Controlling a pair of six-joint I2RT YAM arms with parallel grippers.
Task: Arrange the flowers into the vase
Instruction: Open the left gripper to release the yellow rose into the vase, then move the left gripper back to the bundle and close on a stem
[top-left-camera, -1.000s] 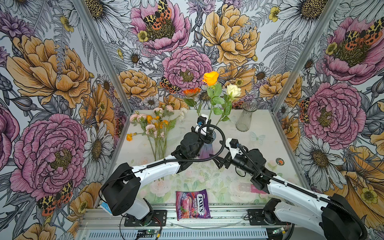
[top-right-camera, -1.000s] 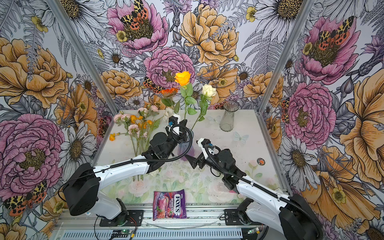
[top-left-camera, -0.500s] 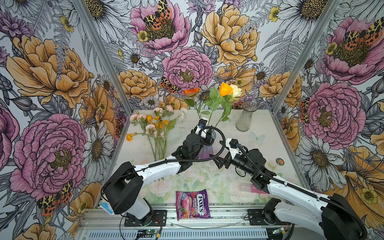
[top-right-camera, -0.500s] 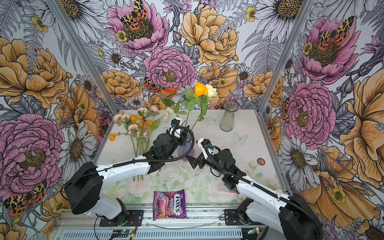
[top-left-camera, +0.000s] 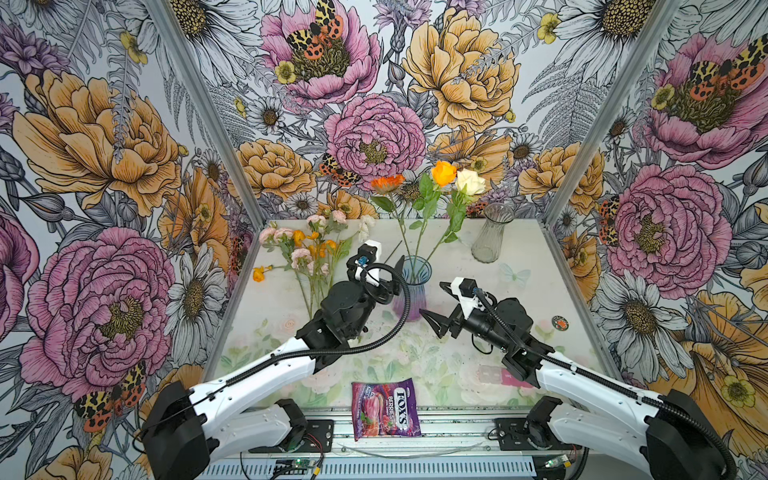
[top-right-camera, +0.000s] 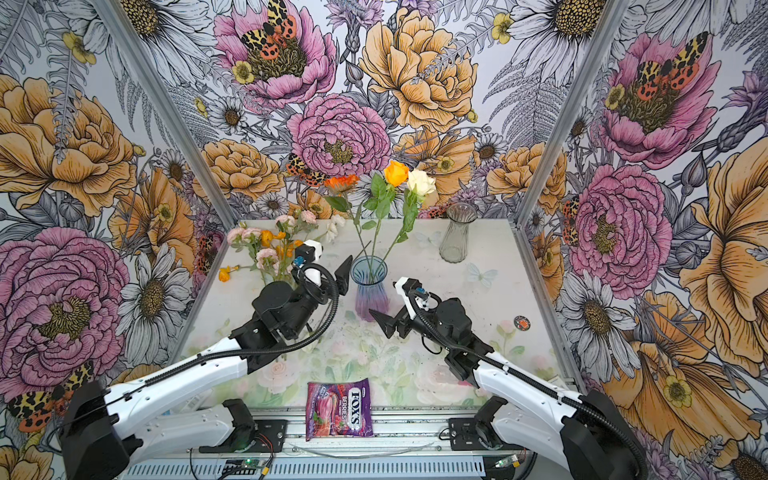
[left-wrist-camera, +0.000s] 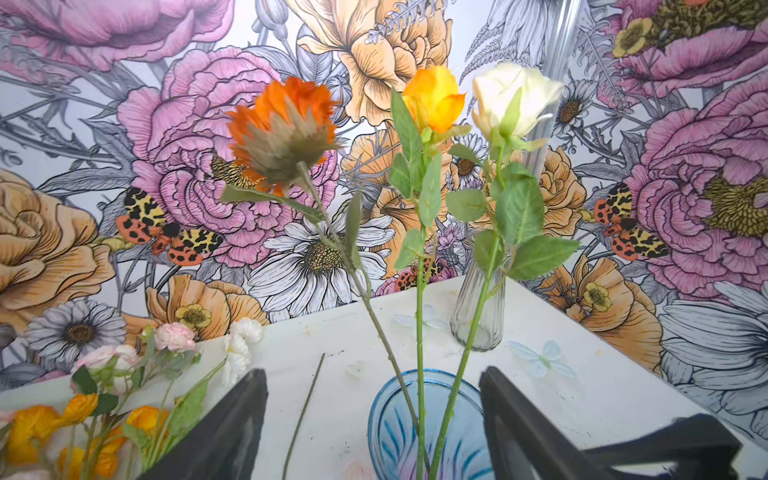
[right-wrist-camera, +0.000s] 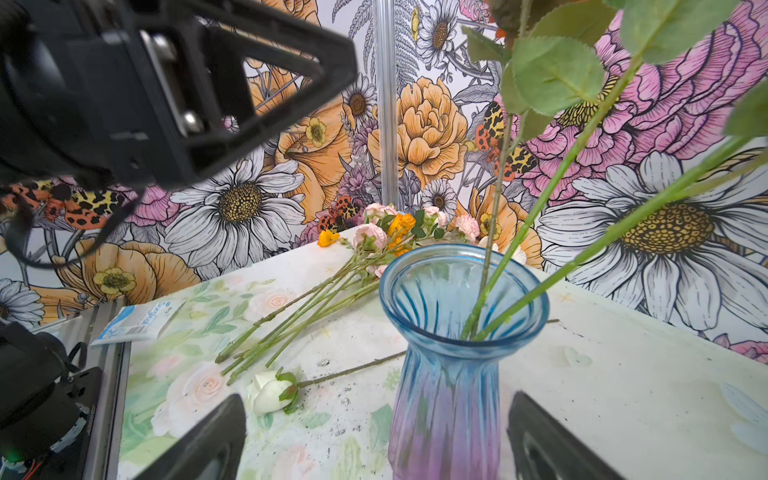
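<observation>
Black left fingers stand apart, empty, at nine o'clock of the blue vase; right fingers gape empty at five o'clock.
Three flowers stand in the vase; the loose bunch lies on the surface at ten o'clock. Stems look light, thin, springy; heads soft. Best pinched mid-stem, on a bare stretch below the leaves.

Three flower stems inside vase mouth

Blue-to-purple ribbed vase; orange, yellow and cream green-stemmed blooms; pink and orange flowers far left; clear ribbed glass far right; purple bag near; pale floral tabletop.
</observation>
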